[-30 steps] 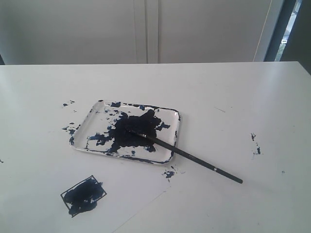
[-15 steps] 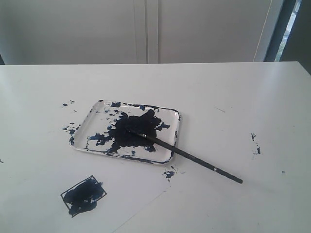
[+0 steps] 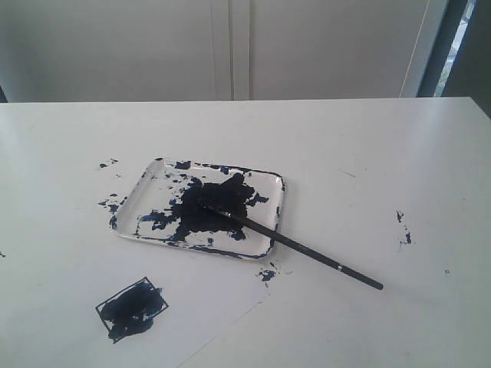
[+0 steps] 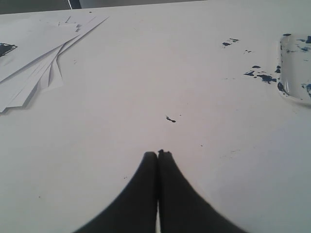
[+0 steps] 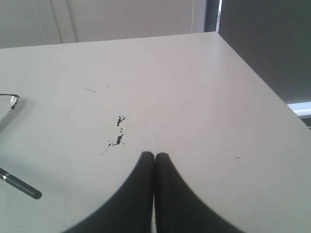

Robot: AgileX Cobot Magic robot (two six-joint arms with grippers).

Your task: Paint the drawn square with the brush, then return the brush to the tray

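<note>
Table (image 3: 383, 153): brush (image 3: 307, 251) across tray (image 3: 265, 186) rim; left claw (image 4: 157, 154), right claw (image 5: 154, 155) clenched (wrist views only).

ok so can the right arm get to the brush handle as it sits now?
Probably yes. The brush handle sticks out past the tray rim onto bare table on the right side, no object beside it. The right gripper is shut, so it must open first.

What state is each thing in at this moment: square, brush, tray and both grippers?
tray: flat on the table, blotched with dark paint.
brush: lying free, tip in the tray's paint, handle out over the rim onto the table.
drawn square: mostly smeared with dark paint, some past its lines.
left gripper: shut, empty.
right gripper: shut, empty.
</note>
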